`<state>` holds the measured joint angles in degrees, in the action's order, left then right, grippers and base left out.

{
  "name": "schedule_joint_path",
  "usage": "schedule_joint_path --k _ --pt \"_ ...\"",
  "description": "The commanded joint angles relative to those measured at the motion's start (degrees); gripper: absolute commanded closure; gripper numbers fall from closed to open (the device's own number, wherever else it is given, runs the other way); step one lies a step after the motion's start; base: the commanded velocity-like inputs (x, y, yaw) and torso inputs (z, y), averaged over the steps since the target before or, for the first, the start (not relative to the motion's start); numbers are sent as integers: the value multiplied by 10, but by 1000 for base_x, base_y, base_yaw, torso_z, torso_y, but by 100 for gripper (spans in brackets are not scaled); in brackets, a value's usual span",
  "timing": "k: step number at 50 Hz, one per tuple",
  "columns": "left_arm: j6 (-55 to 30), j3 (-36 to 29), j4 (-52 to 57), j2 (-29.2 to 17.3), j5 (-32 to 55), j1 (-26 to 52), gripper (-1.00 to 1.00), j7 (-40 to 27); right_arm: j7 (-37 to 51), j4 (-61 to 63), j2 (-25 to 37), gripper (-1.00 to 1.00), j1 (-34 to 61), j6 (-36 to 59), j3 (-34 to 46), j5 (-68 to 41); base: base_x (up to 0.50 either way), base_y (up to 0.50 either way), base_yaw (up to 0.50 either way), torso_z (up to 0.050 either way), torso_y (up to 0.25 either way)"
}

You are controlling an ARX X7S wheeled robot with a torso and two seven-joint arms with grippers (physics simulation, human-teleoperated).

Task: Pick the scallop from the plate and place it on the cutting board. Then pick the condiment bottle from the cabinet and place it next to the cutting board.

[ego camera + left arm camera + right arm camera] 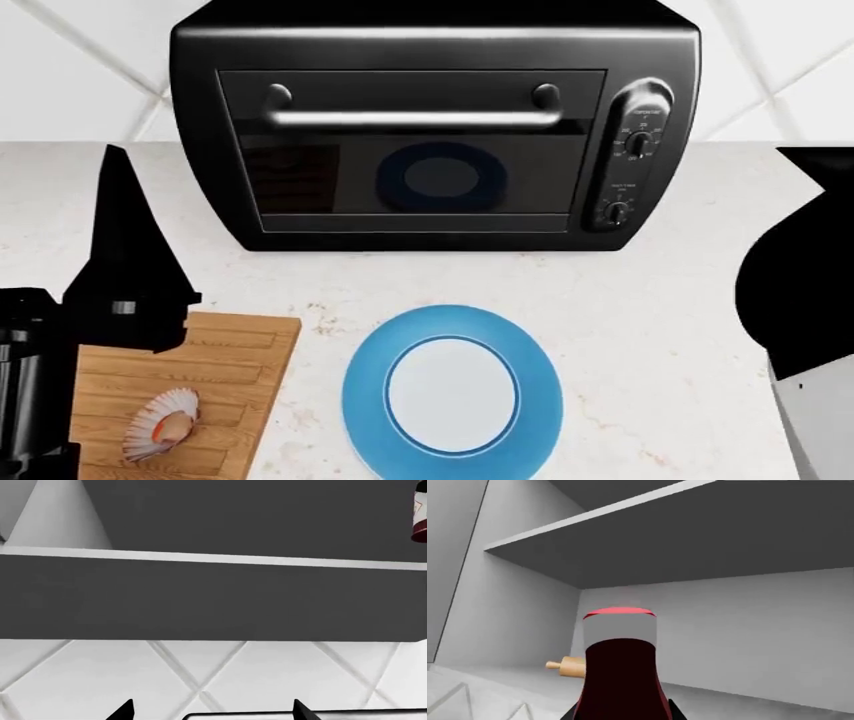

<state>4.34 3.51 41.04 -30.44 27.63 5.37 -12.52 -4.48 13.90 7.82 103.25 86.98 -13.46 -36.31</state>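
Observation:
The scallop (162, 423) lies on the cutting board (227, 350) at the front left of the counter. The blue-rimmed plate (451, 320) beside the board has nothing on it. In the right wrist view my right gripper (620, 713) is shut on the condiment bottle (620, 675), with a finger against each side of its dark red body, in front of the open cabinet shelf. The bottle also shows at the edge of the left wrist view (419, 517). My left gripper (213, 709) is open and empty, raised facing the tiled wall below the cabinet.
A black toaster oven (434, 120) stands at the back of the counter behind the plate. A wooden rolling pin (567, 666) lies on the cabinet shelf behind the bottle. My left arm (127, 290) rises over the board's far left; my right arm (801, 290) fills the right edge.

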Motion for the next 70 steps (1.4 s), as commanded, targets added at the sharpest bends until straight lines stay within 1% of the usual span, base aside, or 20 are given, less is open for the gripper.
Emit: schedule_joint_path --k 1,5,8,11,23,31,34,41,55,64,70 --pt "0 0 1 -1 -3 1 -100 -3 111 70 16 100 -105 23 -25 -172 0 0 0 0 0" --pt "0 -2 0 -1 -8 4 -100 -5 121 82 14 100 -138 25 -24 -205 0 0 0 0 0" --pt "1 -6 -4 1 -16 10 -100 -5 152 83 13 100 -152 26 -27 -259 -363 284 0 0 0" --pt "1 -8 -7 2 -19 12 -100 -5 168 83 17 100 -163 21 -22 -287 -450 305 0 0 0" --pt "2 -6 -2 0 -20 8 -100 -7 176 78 25 100 -195 -1 0 -309 -447 301 0 0 0" --pt "6 -6 -8 1 -18 6 -100 -7 162 74 20 100 -241 -8 22 -329 0 0 0 0 0" --pt "8 -6 -10 2 -17 5 -100 -7 154 90 20 100 -277 -10 30 -342 0 0 0 0 0" --pt "10 -5 -11 2 -15 3 -100 -7 118 135 30 100 -370 -40 61 -335 0 0 0 0 0" --pt "12 -12 -22 3 -18 9 -100 -5 75 221 72 100 -520 -91 76 -321 0 0 0 0 0" --pt "15 -12 -24 3 -18 6 -100 -4 104 214 69 100 -524 -85 68 -341 0 0 0 0 0" --pt "17 -8 -22 2 -17 1 -100 -6 77 229 75 100 -536 -130 82 -300 0 0 0 0 0"
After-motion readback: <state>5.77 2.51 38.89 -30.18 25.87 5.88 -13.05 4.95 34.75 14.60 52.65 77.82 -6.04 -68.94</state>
